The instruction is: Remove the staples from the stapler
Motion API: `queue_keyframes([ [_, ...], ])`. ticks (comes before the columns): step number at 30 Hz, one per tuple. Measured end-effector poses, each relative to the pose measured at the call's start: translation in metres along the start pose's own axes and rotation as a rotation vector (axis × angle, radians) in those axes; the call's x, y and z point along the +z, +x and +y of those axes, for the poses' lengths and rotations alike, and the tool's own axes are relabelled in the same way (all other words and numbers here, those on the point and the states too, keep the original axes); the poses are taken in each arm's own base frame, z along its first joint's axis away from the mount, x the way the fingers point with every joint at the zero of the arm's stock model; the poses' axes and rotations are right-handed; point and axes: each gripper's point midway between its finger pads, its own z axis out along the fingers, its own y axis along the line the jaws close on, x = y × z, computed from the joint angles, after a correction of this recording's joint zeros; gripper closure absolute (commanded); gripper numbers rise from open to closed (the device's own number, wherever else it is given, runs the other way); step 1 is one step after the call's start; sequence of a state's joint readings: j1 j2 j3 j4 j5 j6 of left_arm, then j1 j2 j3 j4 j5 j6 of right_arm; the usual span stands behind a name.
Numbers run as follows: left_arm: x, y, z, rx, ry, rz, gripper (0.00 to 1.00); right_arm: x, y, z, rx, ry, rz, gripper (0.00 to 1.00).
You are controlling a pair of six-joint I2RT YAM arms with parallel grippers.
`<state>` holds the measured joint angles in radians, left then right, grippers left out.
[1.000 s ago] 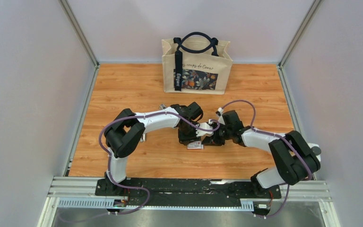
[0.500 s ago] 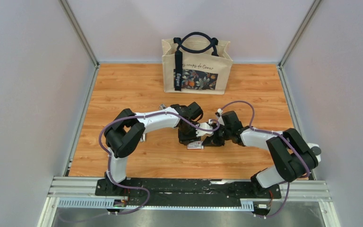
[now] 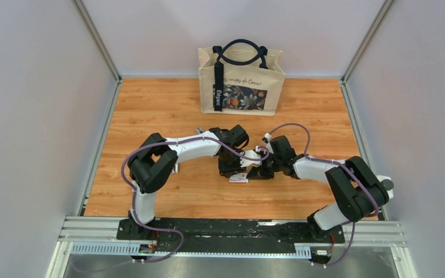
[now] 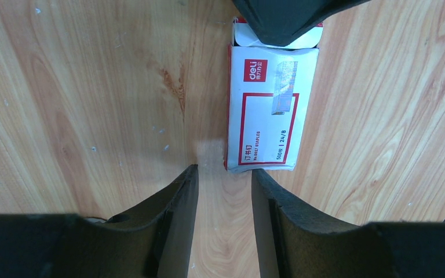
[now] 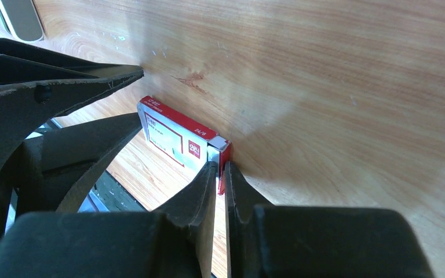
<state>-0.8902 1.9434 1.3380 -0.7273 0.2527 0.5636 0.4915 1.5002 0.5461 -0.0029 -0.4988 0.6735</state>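
Observation:
A small flat white box with a red label (image 4: 269,110) lies on the wooden table, also seen as the box (image 3: 239,178) between both arms and as the box (image 5: 168,136) in the right wrist view. My right gripper (image 5: 221,166) is shut, its tips pinching the red flap at the box's open end; it shows as the dark right gripper (image 4: 284,20) over the far end. My left gripper (image 4: 223,169) hangs open just short of the box's near end, nothing between its fingers. The box is labelled as staples; no stapler shows in any view.
A beige tote bag (image 3: 241,81) with dark handles stands at the back of the table (image 3: 150,110). A small grey item (image 3: 197,130) lies beside the left forearm. Grey walls close in left, right and back.
The right gripper's jaws have closed down onto the box's end flap, and the right arm has edged slightly left. The left arm and its open jaws have not moved.

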Motion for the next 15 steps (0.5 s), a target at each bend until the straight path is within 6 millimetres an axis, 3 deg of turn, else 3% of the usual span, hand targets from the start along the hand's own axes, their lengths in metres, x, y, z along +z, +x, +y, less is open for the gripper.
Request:
queue_keyframes([
  [15,-0.0008,0.0019,-0.0044,-0.013,0.018,0.007,0.53,0.0045,0.0014,0.0037,0.017,-0.008,0.013,0.80],
])
